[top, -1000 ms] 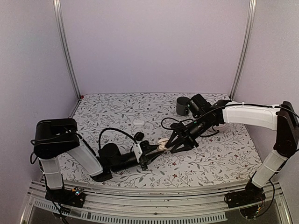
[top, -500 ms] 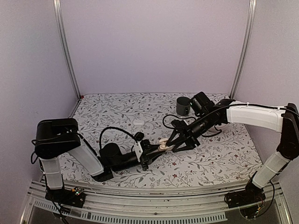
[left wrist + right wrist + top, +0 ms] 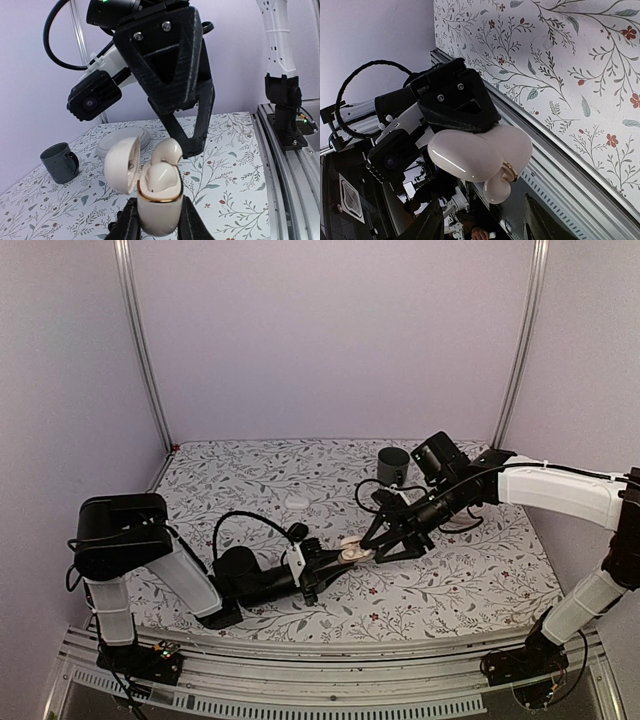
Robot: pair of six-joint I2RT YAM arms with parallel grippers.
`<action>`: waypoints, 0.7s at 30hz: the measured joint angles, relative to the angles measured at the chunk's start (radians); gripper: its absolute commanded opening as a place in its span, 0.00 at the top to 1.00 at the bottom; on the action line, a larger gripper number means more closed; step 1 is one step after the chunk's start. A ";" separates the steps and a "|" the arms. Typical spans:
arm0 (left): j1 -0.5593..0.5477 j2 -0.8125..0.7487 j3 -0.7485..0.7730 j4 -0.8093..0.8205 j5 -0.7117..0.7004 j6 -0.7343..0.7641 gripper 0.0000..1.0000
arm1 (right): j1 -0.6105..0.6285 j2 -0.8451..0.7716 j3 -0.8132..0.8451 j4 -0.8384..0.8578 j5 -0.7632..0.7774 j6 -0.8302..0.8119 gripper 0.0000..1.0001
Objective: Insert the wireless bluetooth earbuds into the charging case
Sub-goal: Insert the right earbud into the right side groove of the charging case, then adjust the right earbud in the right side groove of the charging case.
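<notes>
1. While clenched on the glossy, cream, pebble-shaped plastic charging case [image 3: 159, 200], the left gripper [image 3: 159, 222] holds it upright above the floral tablecloth [image 3: 235, 165], lid hinged open.
2. Just right of the case, the matte black, angular right gripper [image 3: 378, 548] hangs released. Since a second ago its jaws have widened and drawn back.
3. One smooth cream earbud [image 3: 167, 151] stands proud of the case's gold-rimmed mouth.

L arm [image 3: 185, 580]: base at near-left corner of worktop [image 3: 230, 475], forearm low, pointing right toward centre. L gripper [image 3: 335, 561]: jaws closed on charging case [image 3: 159, 202], tips tilted up. R arm [image 3: 555, 490]: rises from near-right corner, elbow high, wrist angled down-left. R gripper [image 3: 372, 549]: jaws apart, gripping nothing, tips just beside L gripper's.
</notes>
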 measured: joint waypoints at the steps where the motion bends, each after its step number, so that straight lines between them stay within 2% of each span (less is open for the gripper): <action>1: 0.000 0.000 0.000 0.000 0.000 -0.001 1.00 | 0.000 -0.004 0.000 -0.001 0.005 -0.002 0.45; 21: 0.003 0.000 0.000 0.000 -0.006 -0.006 1.00 | 0.030 0.017 0.092 -0.070 0.042 -0.050 0.44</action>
